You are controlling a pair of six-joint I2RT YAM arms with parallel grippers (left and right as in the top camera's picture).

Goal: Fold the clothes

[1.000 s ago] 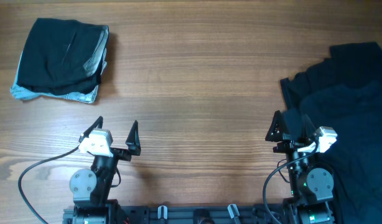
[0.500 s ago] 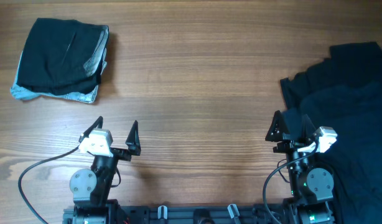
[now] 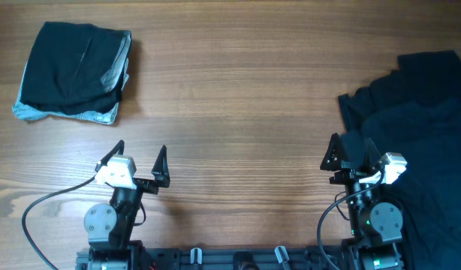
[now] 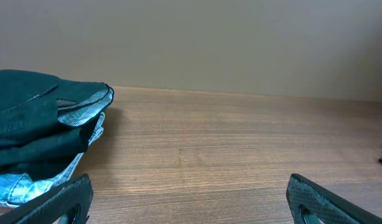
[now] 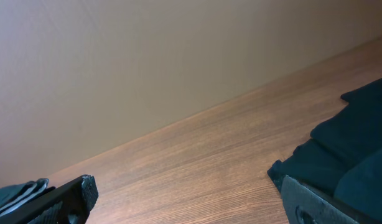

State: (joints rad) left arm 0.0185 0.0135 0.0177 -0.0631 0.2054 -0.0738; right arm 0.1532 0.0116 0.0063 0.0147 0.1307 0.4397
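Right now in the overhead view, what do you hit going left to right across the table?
folded stack of clothes → left gripper, open → right gripper, open → unfolded pile of dark clothes

A wooden table (image 3: 238,97) meets a plain beige wall (image 4: 209,43)

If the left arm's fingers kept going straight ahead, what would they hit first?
Probably nothing: the left gripper points across bare table, with the folded stack of clothes off to its left. Only the wall lies beyond, though depth is unclear.
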